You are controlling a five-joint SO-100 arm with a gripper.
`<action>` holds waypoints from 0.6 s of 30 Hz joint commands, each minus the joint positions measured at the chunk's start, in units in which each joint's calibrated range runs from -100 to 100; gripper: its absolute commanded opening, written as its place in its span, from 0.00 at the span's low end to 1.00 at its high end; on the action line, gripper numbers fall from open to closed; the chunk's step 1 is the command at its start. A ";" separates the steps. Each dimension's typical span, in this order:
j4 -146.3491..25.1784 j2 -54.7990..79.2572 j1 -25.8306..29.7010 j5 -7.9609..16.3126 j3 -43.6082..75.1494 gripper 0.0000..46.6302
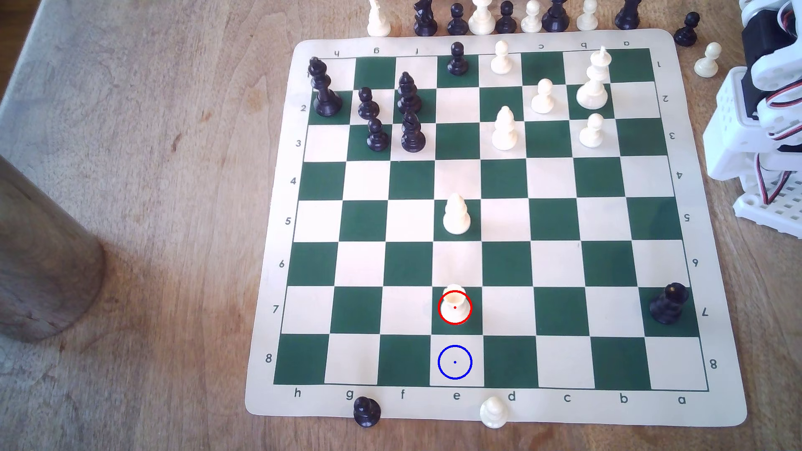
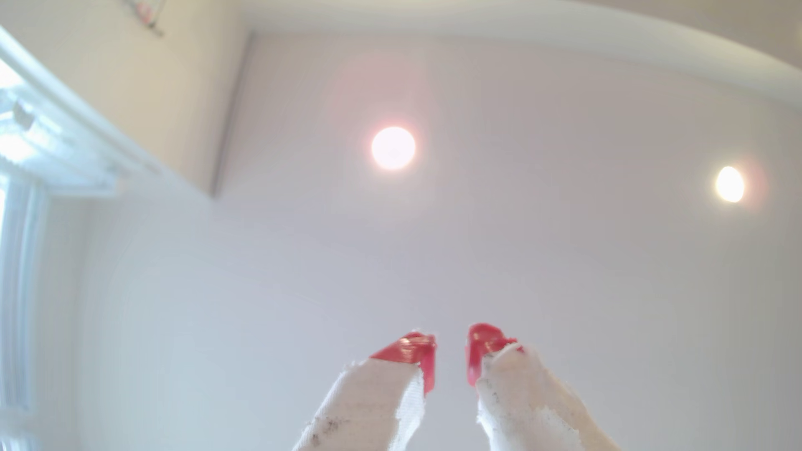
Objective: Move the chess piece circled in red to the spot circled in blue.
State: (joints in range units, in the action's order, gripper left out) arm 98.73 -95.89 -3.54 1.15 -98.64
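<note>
Zero progress yet: short cream-white rook with notched cup top (image 1: 454, 303) sits on red-ringed dark green square, well away from gripper (image 2: 451, 351). Red-taped tips slightly parted, empty, aimed at ceiling. Next: swing down over rook, straddle, close, shift to adjacent blue-ringed cream square (image 1: 455, 362).

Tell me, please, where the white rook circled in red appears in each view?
Exterior view: white rook on green e7, lower centre, red-ringed.
Wrist view: aimed at the ceiling lights, past the nearly closed gripper.
Shared landmark: the white arm, at the exterior view's right edge.
</note>
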 commanded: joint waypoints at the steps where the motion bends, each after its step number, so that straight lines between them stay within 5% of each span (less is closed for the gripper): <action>1: 0.29 0.14 5.53 -0.24 -1.26 0.13; 11: -31.32 0.14 6.00 -0.24 2.72 0.13; 18: -73.99 0.14 3.03 0.15 13.42 0.12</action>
State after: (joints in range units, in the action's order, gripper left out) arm 49.64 -95.89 2.14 1.10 -95.21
